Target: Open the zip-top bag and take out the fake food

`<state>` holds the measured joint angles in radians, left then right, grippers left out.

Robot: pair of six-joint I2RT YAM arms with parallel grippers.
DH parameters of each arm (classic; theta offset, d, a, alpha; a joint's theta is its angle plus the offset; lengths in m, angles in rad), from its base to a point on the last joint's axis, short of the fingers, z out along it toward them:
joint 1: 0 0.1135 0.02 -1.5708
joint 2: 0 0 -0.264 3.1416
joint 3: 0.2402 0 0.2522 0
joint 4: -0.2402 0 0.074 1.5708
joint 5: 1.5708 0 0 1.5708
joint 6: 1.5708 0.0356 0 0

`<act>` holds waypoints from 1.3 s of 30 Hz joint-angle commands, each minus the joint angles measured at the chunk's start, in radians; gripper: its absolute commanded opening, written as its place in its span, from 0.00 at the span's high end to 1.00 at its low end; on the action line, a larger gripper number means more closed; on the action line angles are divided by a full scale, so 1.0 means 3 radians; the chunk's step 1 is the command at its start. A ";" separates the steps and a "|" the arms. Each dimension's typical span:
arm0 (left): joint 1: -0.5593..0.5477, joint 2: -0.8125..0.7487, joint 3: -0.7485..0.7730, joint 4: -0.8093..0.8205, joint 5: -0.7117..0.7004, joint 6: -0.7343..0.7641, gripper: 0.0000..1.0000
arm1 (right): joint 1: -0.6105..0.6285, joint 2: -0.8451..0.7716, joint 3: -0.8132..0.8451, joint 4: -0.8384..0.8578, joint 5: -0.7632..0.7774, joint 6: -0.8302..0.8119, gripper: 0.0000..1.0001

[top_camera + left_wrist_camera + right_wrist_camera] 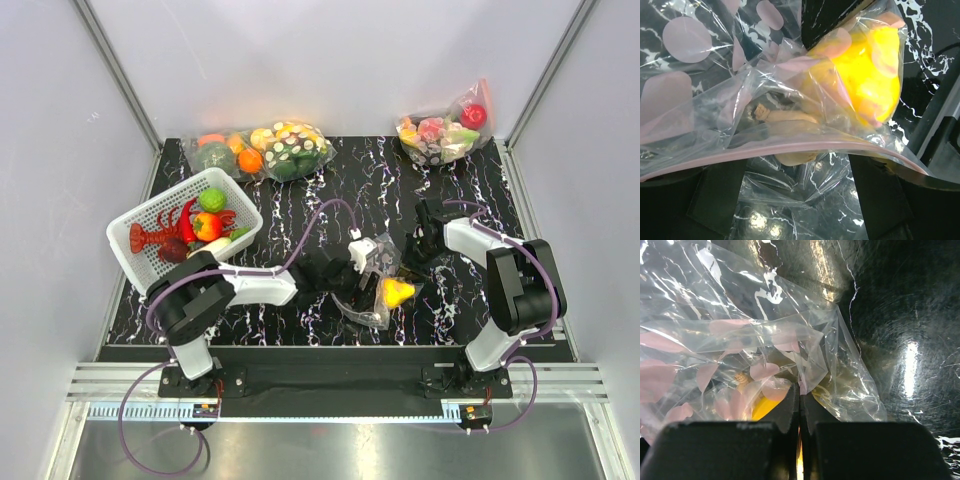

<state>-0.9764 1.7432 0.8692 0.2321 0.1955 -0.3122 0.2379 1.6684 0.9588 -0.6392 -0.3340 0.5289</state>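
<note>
The zip-top bag lies crumpled at the middle front of the black mat, clear with pale dots. A yellow lemon-like fruit sits inside it. In the left wrist view the pink zip strip crosses in front of the yellow fruit and a small tan piece. My left gripper is open, jaws wide, with loose bag film lying between them. My right gripper is shut, pinching a fold of the bag at its tips; the yellow fruit shows behind. It reaches in from the right.
A white basket at the left holds a red lobster, a tomato and a green fruit. A bulging dotted bag lies at the back middle, another with a red apple at the back right. Grey walls enclose the mat.
</note>
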 commanded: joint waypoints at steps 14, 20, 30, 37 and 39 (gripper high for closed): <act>-0.0089 0.0269 0.0365 -0.0109 -0.0207 0.0315 0.66 | 0.0076 -0.0003 0.0005 0.0055 -0.0124 0.0042 1.00; -0.0089 -0.0027 0.0273 -0.0175 -0.0197 0.0310 0.83 | 0.0076 -0.0019 0.0005 0.0044 -0.0022 0.0027 1.00; -0.0064 -0.0753 -0.0100 -0.0559 -0.0166 0.0284 0.85 | 0.0031 0.0017 0.0087 0.0060 0.0106 0.0011 1.00; -0.0018 -0.1269 -0.0228 -0.0998 -0.0181 0.0269 0.85 | -0.0092 0.0068 0.0133 0.0095 0.0142 -0.0040 1.00; 0.0033 -0.1464 -0.0289 -0.1172 -0.0232 0.0243 0.85 | -0.0138 0.0068 0.0133 0.0101 0.0132 -0.0050 1.00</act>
<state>-0.9852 1.3888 0.8032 -0.0578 0.1497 -0.2359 0.2173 1.6810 0.9630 -0.6239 -0.3237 0.5285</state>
